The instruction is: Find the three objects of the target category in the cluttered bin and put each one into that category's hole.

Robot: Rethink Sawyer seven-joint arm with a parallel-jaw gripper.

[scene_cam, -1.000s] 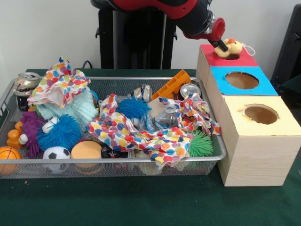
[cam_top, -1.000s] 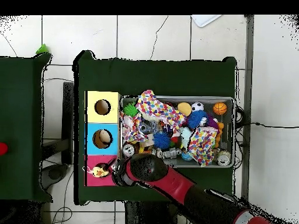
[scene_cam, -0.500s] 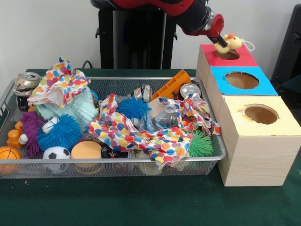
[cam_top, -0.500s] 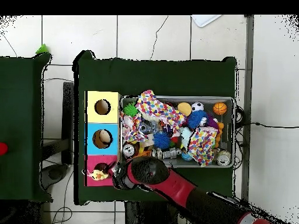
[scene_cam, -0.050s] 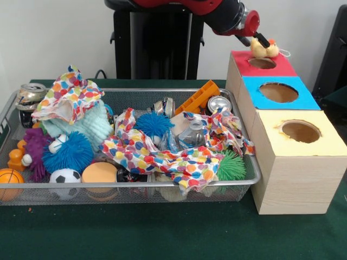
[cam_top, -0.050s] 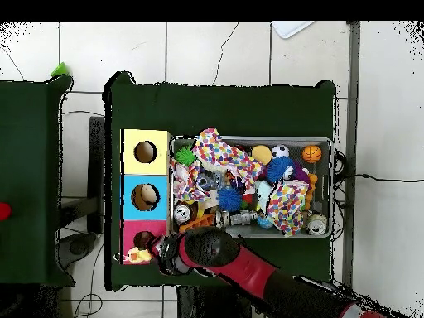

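Note:
A small yellow plush duck [scene_cam, -0.050s: 264,49] with an orange tuft sits at the far edge of the red-topped box section, just behind the red hole [scene_cam, -0.050s: 262,63]. My gripper [scene_cam, -0.050s: 262,41] is open beside the duck, to the left and above. Seen from overhead, the duck [cam_top, -0.050s: 137,256] lies past the red hole [cam_top, -0.050s: 143,240] toward the box's outer corner, with the gripper [cam_top, -0.050s: 156,251] beside it. The blue hole [scene_cam, -0.050s: 278,92] and the yellow hole [scene_cam, -0.050s: 301,131] follow in a row toward the front.
The wire bin [scene_cam, -0.050s: 135,184] left of the box is full: spotted cloths [scene_cam, -0.050s: 162,154], blue spiky balls [scene_cam, -0.050s: 68,151], a green spiky ball [scene_cam, -0.050s: 232,165], a soccer ball [scene_cam, -0.050s: 65,176], a basketball [scene_cam, -0.050s: 10,179], cans [scene_cam, -0.050s: 30,95], a bottle [scene_cam, -0.050s: 192,135] and an orange toy [scene_cam, -0.050s: 198,97].
The gripper has lifted and carried the duck from over the red hole toward the box's far edge, past the hole.

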